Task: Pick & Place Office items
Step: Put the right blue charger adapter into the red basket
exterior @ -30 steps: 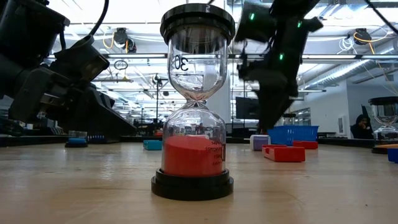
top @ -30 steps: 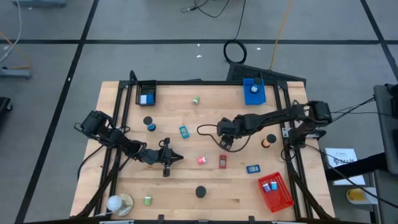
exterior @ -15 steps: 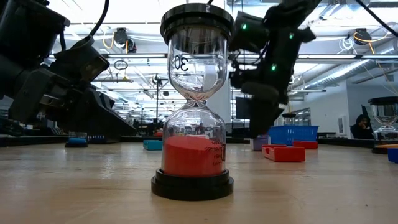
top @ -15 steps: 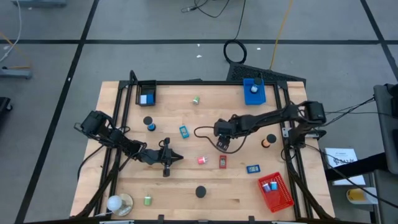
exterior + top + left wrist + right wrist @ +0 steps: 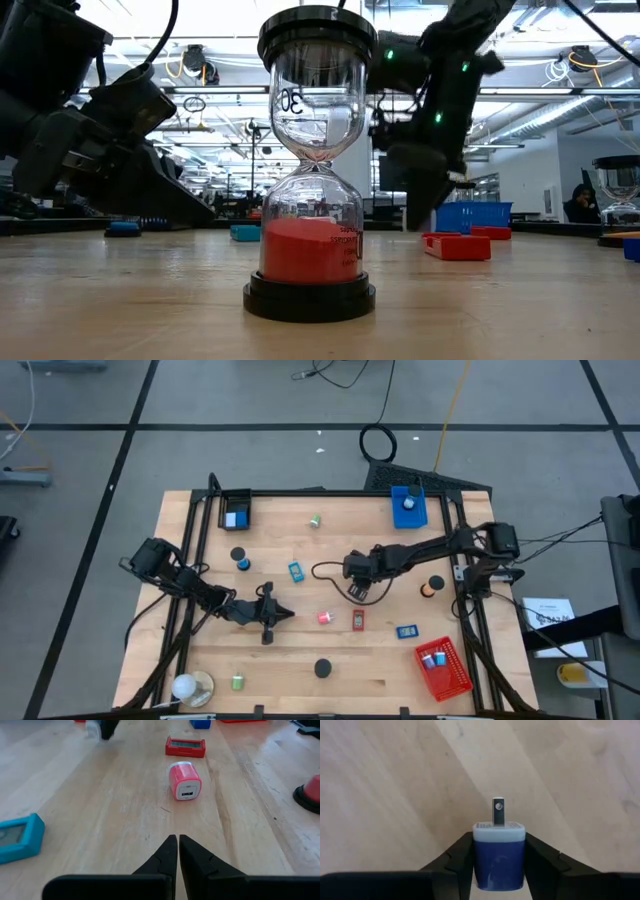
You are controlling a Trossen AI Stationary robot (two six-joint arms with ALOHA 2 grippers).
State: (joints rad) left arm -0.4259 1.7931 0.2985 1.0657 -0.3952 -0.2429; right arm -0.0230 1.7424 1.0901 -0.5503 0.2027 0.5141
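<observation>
My right gripper (image 5: 357, 584) is over the middle of the table, pointing down, shut on a blue charger block (image 5: 498, 855) with a white end and a metal prong. My left gripper (image 5: 270, 616) is shut and touches nothing; it points at a pink charger (image 5: 185, 781) lying on its side. Loose on the wood lie a red block (image 5: 358, 620), a blue block (image 5: 406, 631), a teal block (image 5: 296, 571), two green charger blocks and an hourglass with blue sand (image 5: 244, 564). In the low view the right gripper (image 5: 425, 200) hides the block. My right gripper pinches the blue charger block by its two opposite side faces (image 5: 479, 857), one finger (image 5: 457, 860) on each. The fingers come from above, pointing down. The white end and prong (image 5: 498, 812) point away from the wrist toward the table; whether the block is clear of the wood I cannot tell.
An hourglass with red sand (image 5: 312, 170) stands near the table's near edge. A black tray (image 5: 236, 512), a blue tray (image 5: 408, 506) and a red tray (image 5: 442, 666) sit near the frame. A round white and tan object (image 5: 190, 686) is at the near left corner.
My right gripper has moved a little toward the table's left and now stands over the spot where the blue charger block stood in the open; in the low view the block has gone out of sight behind it.
</observation>
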